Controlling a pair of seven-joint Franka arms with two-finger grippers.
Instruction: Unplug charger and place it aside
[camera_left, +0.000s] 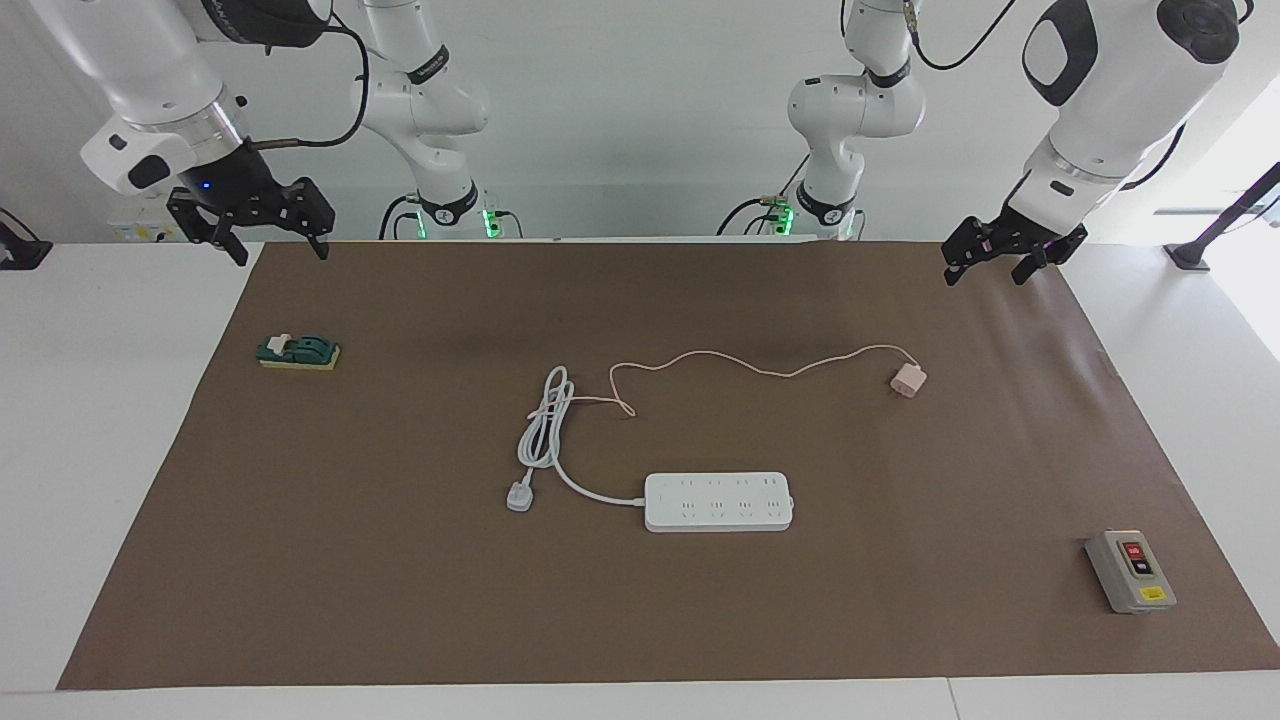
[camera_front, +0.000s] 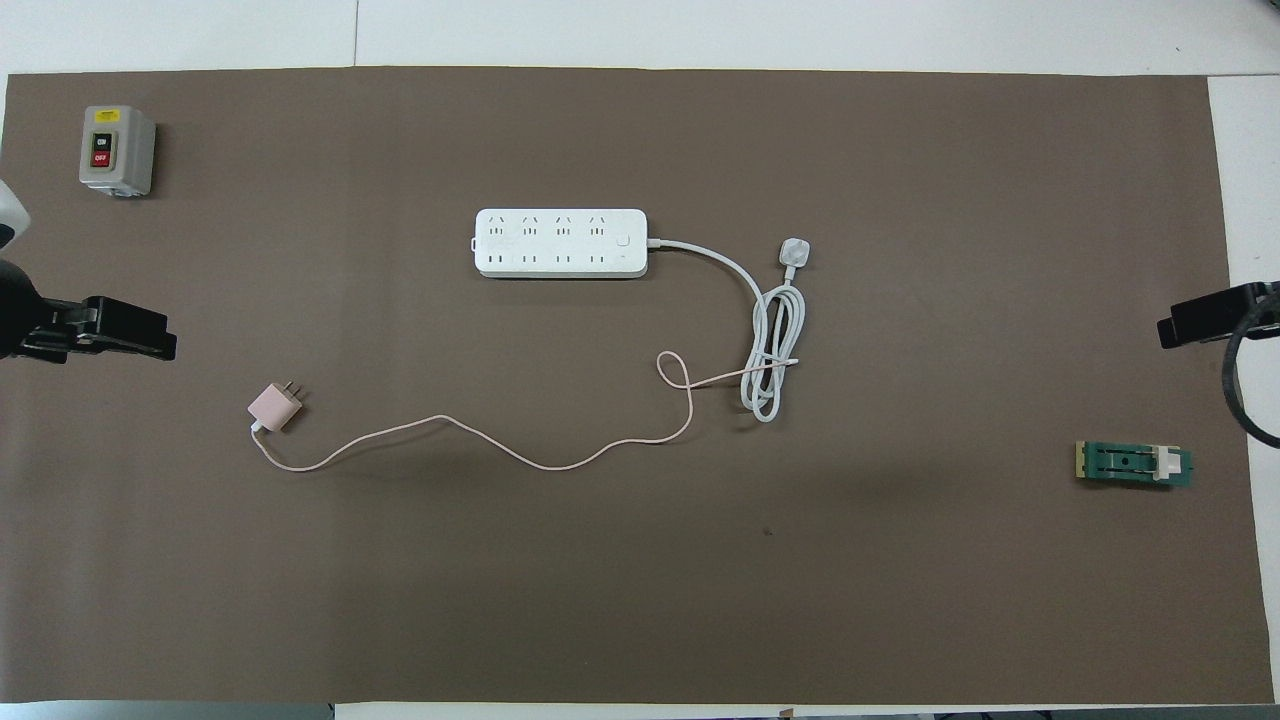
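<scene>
Brown matting (camera_left: 400, 600) covers the white table. Both arms wait raised at its near corners, the left gripper (camera_left: 1005, 262) and right gripper (camera_left: 265, 235) with fingers spread, holding nothing. Nearer lies the charger (camera_left: 908, 381), unplugged, toward the left arm's end, its pink cable (camera_left: 740, 362) trailing to the coiled white cord (camera_left: 545, 430). Farther sits the power strip (camera_left: 718, 501).

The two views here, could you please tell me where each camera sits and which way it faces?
Facing view: high across the table, looking at the robots; both arms show in part, left gripper and right gripper raised over the mat's edge nearest the robots.
Overhead view: high above the robots' end, looking steeply down; only the gripper ends show at the edges.
Shared: the charger lying unplugged, the power strip, the switch box, the green block.
</scene>
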